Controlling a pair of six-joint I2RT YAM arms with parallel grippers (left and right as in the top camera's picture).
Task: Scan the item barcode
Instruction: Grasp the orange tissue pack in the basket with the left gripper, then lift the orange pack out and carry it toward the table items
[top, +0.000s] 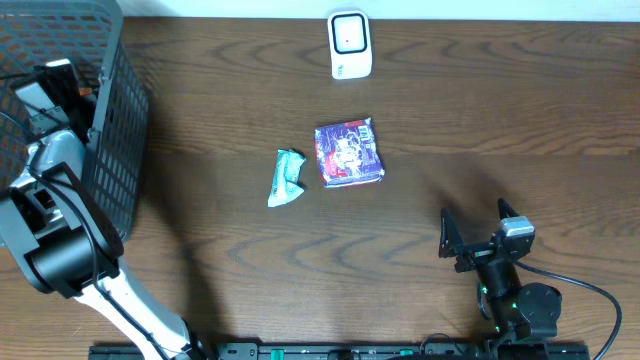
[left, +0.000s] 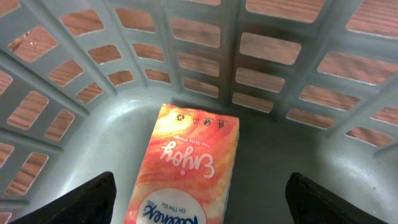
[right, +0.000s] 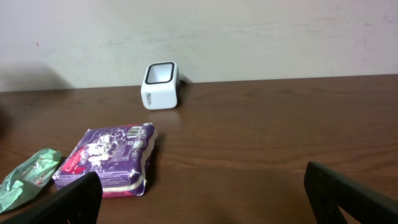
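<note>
the left gripper (left: 200, 196) is down inside the grey basket (top: 110, 120) at the left end of the table (top: 500, 120). its two fingers (left: 93, 196) are spread wide, one at each side of its camera view, and they are not pinching anything. right under it is a pack of tissues (left: 186, 168), orange and pink, lying flat on the basket floor with its long side pointing up toward the basket wall. the fingers do not look like they touch the pack. i think the gripper is wide like this so the pack can fit between the fingers. i cannot tell from here if it is about to take the pack or is done with it. the scanner (top: 350, 44) is a little white box at the far edge of the table, well apart from the basket, with its window facing the arms so a barcode can be shown to it. no barcode shows on the top of the tissues. in the middle of the table lie a purple pack (top: 349, 152) and a green packet (top: 286, 177), side by side, near the scanner and easy to reach. the right gripper (top: 475, 228) sits low near the front edge, its fingers spread wide and holding nothing, looking across the table at them.
</note>
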